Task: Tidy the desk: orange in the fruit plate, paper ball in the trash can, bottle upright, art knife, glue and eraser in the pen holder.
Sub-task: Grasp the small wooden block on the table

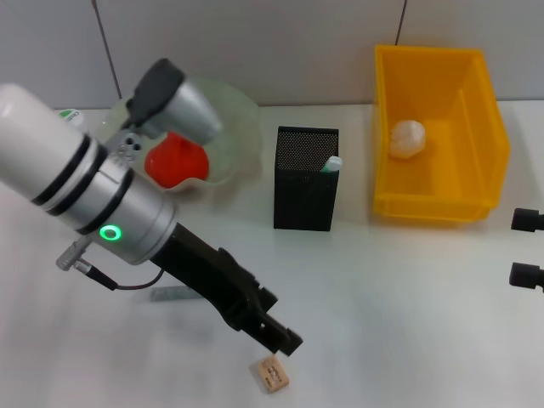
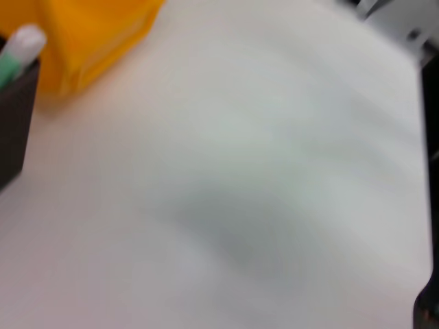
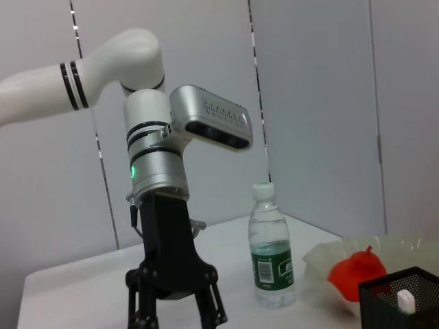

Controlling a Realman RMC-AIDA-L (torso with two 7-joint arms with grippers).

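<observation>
One eraser at table front edge | left gripper just above, jaws spread, empty | one glue in pen holder | one paper ball in trash can | one bottle upright | right gripper at right edge, jaws open

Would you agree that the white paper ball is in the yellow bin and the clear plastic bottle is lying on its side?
Not quite: the clear plastic bottle stands upright, as the right wrist view shows. The white paper ball is indeed in the yellow bin.
</observation>
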